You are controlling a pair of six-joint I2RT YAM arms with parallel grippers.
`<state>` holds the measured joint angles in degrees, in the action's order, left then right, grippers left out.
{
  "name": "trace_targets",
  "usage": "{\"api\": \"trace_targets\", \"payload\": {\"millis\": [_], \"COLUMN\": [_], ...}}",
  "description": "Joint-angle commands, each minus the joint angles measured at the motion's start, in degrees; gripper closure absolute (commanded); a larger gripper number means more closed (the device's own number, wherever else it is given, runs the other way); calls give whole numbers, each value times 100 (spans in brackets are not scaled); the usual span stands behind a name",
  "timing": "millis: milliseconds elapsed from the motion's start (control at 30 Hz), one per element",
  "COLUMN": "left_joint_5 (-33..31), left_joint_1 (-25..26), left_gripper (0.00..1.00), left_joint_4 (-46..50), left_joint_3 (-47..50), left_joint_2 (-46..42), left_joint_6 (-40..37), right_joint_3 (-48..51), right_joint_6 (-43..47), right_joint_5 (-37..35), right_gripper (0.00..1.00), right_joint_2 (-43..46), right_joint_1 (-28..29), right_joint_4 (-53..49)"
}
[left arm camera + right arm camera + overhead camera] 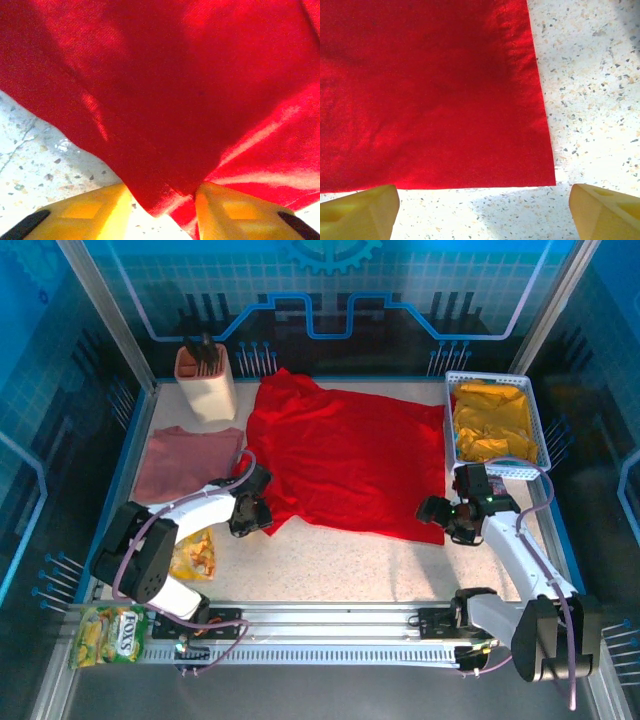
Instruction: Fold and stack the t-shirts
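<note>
The red t-shirt point(350, 455) lies unfolded at the centre of the worktop point(340, 565). Grasping for the first fold: my left claw point(161, 187) is narrow around its near-left hem, grip unclear. My right claw point(483, 192) is wide at the near-right corner and must pinch.

We are looking at a robotics lab cell: a left arm point(195, 510) and a right arm point(515, 550) bolted to a rail point(330, 635) at the near edge of a speckled bench point(340, 565), fenced by an aluminium frame point(106, 315) and blue panels point(420, 270) printed with gear and circuit patterns.
</note>
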<state>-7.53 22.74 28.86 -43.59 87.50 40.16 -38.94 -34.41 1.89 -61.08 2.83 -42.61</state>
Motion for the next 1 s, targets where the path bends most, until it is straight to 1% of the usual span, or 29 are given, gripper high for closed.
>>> {"api": "trace_targets", "payload": {"millis": [0,100,167,267,300,367,533,667,767,867,967], "left_joint_5": [-190,-296,-326,-218,-218,-185,-385,-798,-945,-1022,-982], "left_joint_1": [0,-4,-1,33,100,317,1047,1914,2568,3170,3504], "left_gripper": [65,72,81,98,100,100,100,100,100,100,100], "left_joint_4": [-747,-864,-876,-901,-922,-892,-195,503,979,1202,1585], "left_joint_3": [-64,39,49,104,157,234,409,467,456,549,530], "left_joint_2": [302,244,242,158,72,-165,-886,-1315,-1348,-1269,-1125], "left_joint_6": [-167,-132,-131,-62,34,242,1084,1991,2686,3327,3559], "right_joint_3": [-61,-152,-173,-193,-193,-177,-24,88,128,150,145], "right_joint_6": [98,192,245,310,329,338,334,362,404,462,476], "right_joint_5": [89,95,92,54,28,-2,-31,86,169,204,246], "right_gripper": [13,14,14,14,14,16,17,16,17,16,16], "right_joint_2": [21,-42,-62,-79,-84,-91,-62,-44,-57,-53,-46], "right_joint_1": [-90,-104,-116,-157,-166,-211,-370,-501,-580,-655,-704], "right_joint_4": [6,-28,-4,7,11,46,160,293,358,374,359]}}
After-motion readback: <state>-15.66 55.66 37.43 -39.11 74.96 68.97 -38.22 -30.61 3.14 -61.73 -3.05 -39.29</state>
